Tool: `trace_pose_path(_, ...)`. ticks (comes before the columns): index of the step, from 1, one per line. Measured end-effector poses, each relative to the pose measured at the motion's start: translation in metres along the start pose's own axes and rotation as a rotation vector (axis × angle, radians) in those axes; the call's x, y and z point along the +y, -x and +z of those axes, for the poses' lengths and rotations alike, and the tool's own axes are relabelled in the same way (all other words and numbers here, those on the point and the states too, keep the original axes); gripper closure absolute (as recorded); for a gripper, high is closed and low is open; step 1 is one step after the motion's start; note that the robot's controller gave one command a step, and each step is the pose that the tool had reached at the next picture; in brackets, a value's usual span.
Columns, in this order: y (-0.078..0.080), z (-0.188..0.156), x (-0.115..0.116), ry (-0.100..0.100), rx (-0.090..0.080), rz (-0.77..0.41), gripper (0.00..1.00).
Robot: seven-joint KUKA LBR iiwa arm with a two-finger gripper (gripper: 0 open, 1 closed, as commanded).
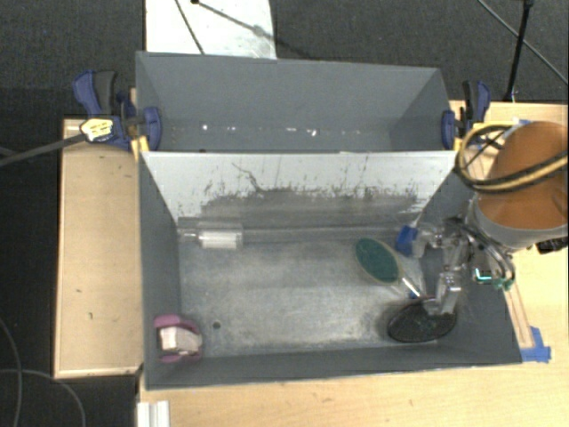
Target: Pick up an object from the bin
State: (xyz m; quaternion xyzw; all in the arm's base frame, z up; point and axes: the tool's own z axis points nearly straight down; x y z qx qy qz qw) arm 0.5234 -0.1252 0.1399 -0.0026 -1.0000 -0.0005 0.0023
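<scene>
Grey metal bin [293,181], floor scuffed. Black flat oval thing [411,327] lies in the near right corner, directly beneath my jaws, which appear to touch its right edge. How far my jaws are open: cannot tell from this angle. Teal oval thing [378,261] sits near, toward the back. Pink-and-white thing [178,336] lies in the near left corner, well apart.

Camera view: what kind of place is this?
Probably a robotics lab bin-picking cell: a grey metal bin holding a few loose things, such as a dark flat disc and a teal oval pad, with a robot gripper down over the disc.
</scene>
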Motion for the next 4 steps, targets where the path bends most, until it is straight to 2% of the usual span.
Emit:
trace_pose_path(1,-0.042,0.064,-0.023,-0.002,-0.014,-0.171,0.0)
trace_pose_path(2,-0.041,0.061,-0.024,-0.005,-0.013,-0.177,1.0)
trace_pose_path(3,-0.017,-0.058,-0.011,-0.005,-0.016,-0.153,1.0)
trace_pose_path(4,-0.002,-0.12,-0.027,-0.006,-0.011,-0.582,1.0)
